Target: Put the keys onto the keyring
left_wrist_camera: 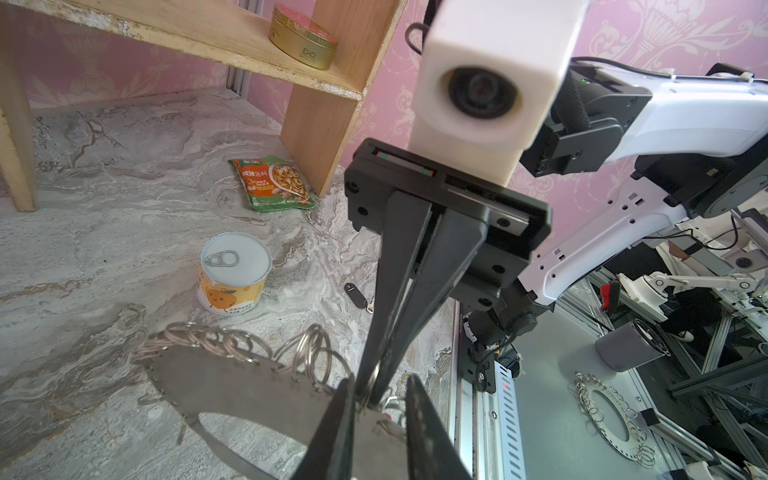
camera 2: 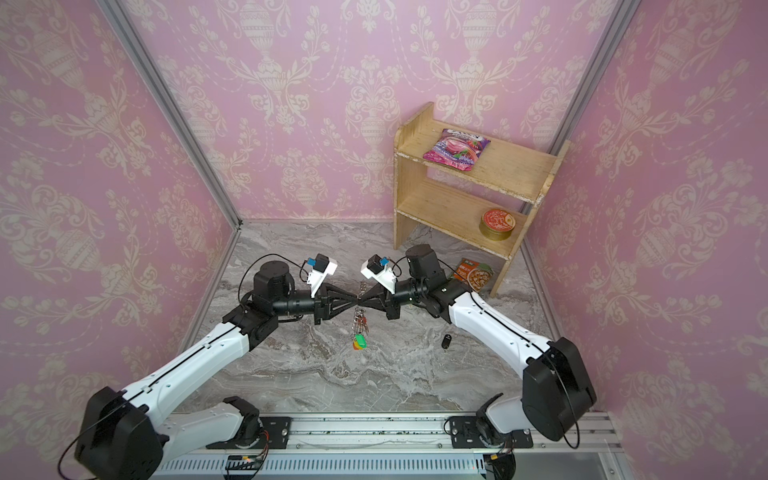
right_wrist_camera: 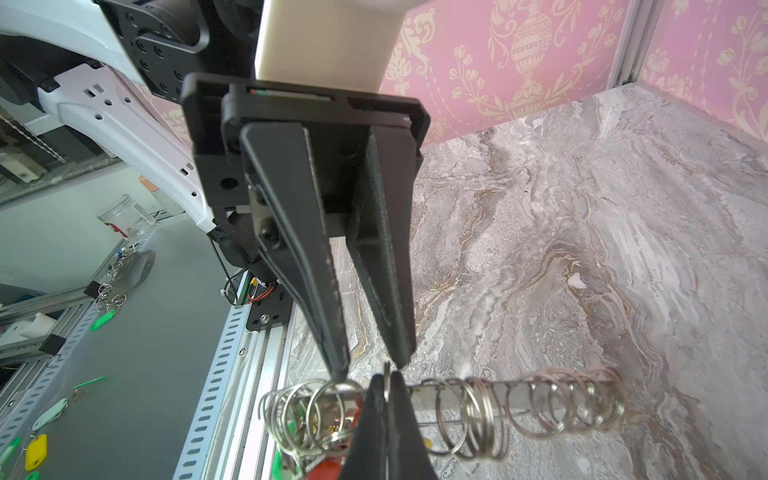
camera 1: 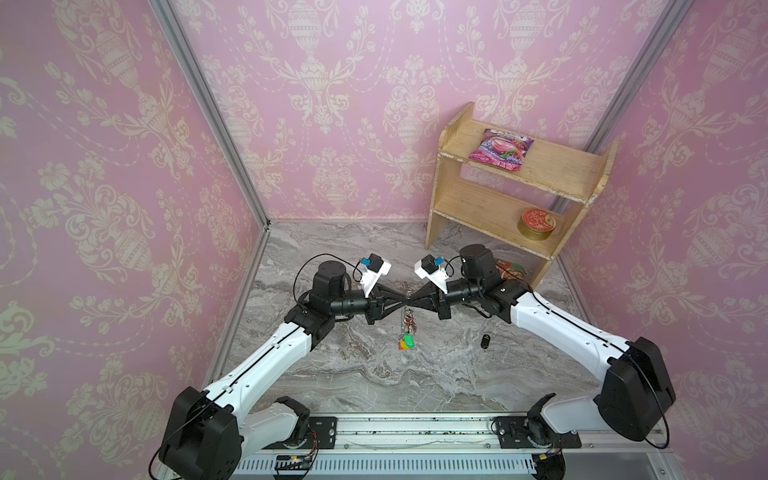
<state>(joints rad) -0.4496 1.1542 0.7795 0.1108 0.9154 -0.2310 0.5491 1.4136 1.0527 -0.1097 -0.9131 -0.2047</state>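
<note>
Basically right gripper (right_wrist_camera: 387, 376) is pinching the keyring (left_wrist_camera: 232, 386) aloft; left gripper (right_wrist_camera: 370, 365), barely parted, is straddling a ring, probably prying.

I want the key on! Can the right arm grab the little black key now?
Probably not yet. The right hand is shut on the flat silvery metal keyring, holding it up. The small black plastic-headed key lies uncovered on the grey marble table, so only that grip seems in the way.

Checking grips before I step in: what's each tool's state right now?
Left tool: open, tips either side of the keyring.
Right tool: closed on one of its rings.
</note>
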